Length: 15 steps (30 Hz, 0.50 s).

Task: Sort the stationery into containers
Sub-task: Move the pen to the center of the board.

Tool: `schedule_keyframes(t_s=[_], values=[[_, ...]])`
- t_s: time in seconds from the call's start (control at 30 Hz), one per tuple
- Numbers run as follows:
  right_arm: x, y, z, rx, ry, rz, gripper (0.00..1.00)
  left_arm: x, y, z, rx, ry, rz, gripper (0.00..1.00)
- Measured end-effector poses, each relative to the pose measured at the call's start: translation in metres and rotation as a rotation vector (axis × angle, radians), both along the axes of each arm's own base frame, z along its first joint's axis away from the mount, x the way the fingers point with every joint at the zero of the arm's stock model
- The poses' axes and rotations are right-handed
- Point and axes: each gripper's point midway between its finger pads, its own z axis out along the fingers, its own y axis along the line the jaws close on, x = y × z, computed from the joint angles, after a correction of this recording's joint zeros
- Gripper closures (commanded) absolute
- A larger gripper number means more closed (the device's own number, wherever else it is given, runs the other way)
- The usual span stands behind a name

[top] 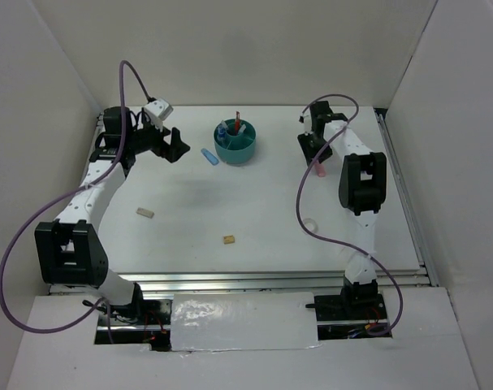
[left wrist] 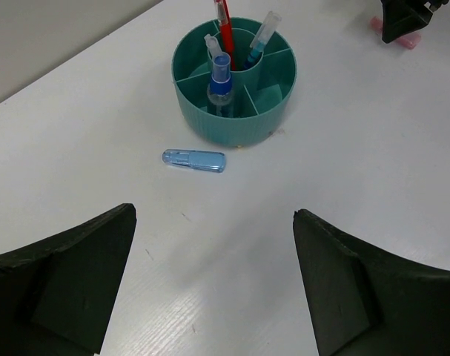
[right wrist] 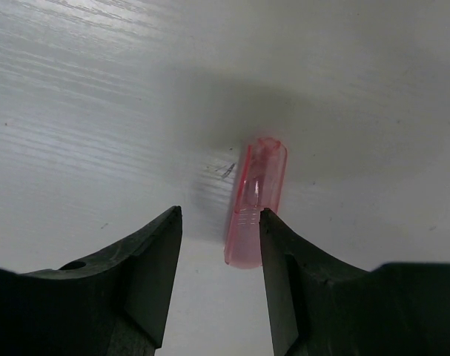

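Two sets of jaws stand spread: the left jaws hang wide apart above the tabletop (left wrist: 373, 148), with a light blue eraser (left wrist: 194, 160) lying just ahead of them. The round teal organiser (left wrist: 232, 126) sits beyond it, with a red pen (left wrist: 224, 22) and blue-white pens (left wrist: 260, 41) upright inside. The right jaws are low over a translucent pink eraser (right wrist: 256, 200), which lies flat between their tips, close against one side with a gap at the other.

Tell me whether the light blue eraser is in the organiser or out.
Out. The light blue eraser lies flat on the table beside the teal organiser, not touching it.
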Motion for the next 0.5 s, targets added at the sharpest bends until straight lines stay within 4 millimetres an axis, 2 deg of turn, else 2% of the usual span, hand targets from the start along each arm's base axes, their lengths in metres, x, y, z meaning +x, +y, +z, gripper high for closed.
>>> schedule_keyframes(t_s=[0.2, 0.3, 0.43, 0.5], values=[[0.001, -0.008, 0.003, -0.007, -0.001, 0.013, 0.46, -0.008, 0.000, -0.004, 0.000, 0.007, 0.000, 0.01], [0.004, -0.010, 0.015, -0.013, -0.009, 0.024, 0.46, -0.008, 0.000, -0.005, -0.001, 0.010, 0.000, 0.01], [0.018, -0.013, 0.038, -0.015, -0.063, 0.031, 0.46, -0.008, 0.000, -0.003, -0.007, 0.008, 0.002, 0.01], [0.023, -0.014, 0.041, -0.017, -0.075, 0.037, 0.47, -0.009, -0.001, -0.002, -0.008, 0.004, 0.000, 0.01]])
